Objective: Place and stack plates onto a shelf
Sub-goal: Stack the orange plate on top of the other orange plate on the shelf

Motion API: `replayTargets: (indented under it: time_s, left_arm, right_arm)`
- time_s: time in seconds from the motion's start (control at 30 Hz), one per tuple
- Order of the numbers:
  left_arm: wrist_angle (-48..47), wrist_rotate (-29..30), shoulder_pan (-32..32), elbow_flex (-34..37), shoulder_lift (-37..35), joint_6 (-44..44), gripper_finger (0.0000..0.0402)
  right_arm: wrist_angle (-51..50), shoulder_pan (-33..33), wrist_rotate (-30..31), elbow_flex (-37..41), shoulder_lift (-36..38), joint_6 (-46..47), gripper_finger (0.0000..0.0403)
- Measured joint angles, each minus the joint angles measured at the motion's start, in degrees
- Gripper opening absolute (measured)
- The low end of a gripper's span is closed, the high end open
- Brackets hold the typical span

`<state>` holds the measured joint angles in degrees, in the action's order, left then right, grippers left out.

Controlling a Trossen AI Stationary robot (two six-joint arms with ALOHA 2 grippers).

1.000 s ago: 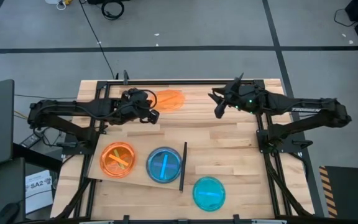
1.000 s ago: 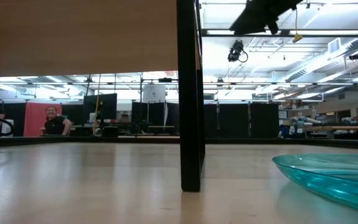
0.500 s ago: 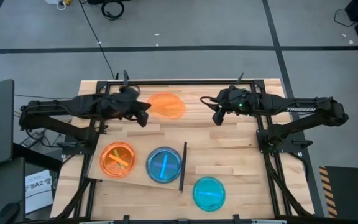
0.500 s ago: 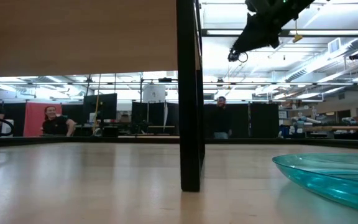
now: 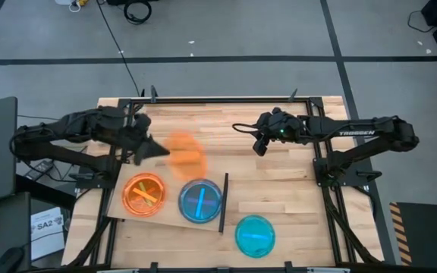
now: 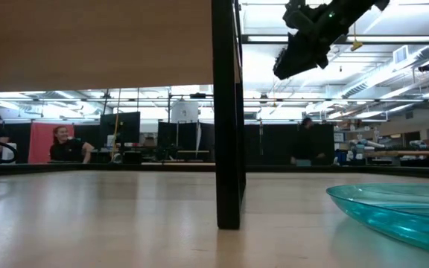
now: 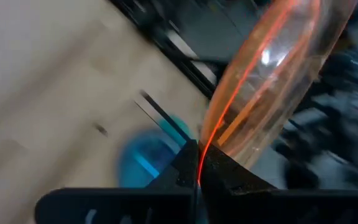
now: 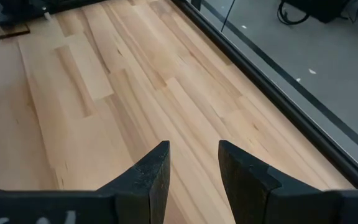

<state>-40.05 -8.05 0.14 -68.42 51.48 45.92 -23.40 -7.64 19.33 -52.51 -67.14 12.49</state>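
Note:
My left gripper (image 5: 149,149) is shut on an orange plate (image 5: 184,155), which it holds in the air above the table's left middle, just beyond the shelf (image 5: 169,216). The shelf is a pale panel with a black upright strip (image 5: 223,202) along its right edge. A second orange plate (image 5: 144,195) and a blue plate (image 5: 200,200) lie flat on it. A teal plate (image 5: 255,235) lies on the tabletop to the right of the strip. My right gripper (image 8: 193,165) hangs open over bare wood at the far right and holds nothing. My left gripper pinches the orange plate's rim (image 7: 199,152) between its two fingers. The fingers come from the table's left and slant a little downward. The plate is lifted clear, is moderately tilted, and reaches out beyond the fingertips.
In the low view the black strip (image 6: 228,112) stands upright in the middle, with the teal plate's rim (image 6: 401,216) to its right. My right arm (image 6: 307,37) hangs high above. Black frame rails run along the table's far edge (image 5: 218,98). People move in the room behind.
My left gripper has risen and drawn back toward the table's left and near edges with the orange plate. Its wrist has rolled, so the plate's tilt has changed. My right gripper has sunk a little and edged toward the table's left.

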Motion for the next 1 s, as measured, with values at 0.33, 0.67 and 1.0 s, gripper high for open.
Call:
replayTargets:
  time_s: [0.33, 0.67, 1.0]
  left_arm:
    - [-20.2, -17.3, 0.0, 0.0, -2.2, 8.0, 0.0011]
    - [-48.8, -19.4, 0.0, 0.0, -2.1, 9.1, 0.0011]
    - [-49.8, -13.0, 0.0, 0.0, -2.0, 10.8, 0.0011]
  right_arm:
    - [0.2, 0.0, 0.0, 0.0, -1.0, -0.1, 0.0143]
    - [0.7, 0.0, 0.0, 0.0, -1.1, -0.2, 0.0143]
    - [0.7, 0.0, 0.0, 0.0, -1.1, -0.2, 0.0143]
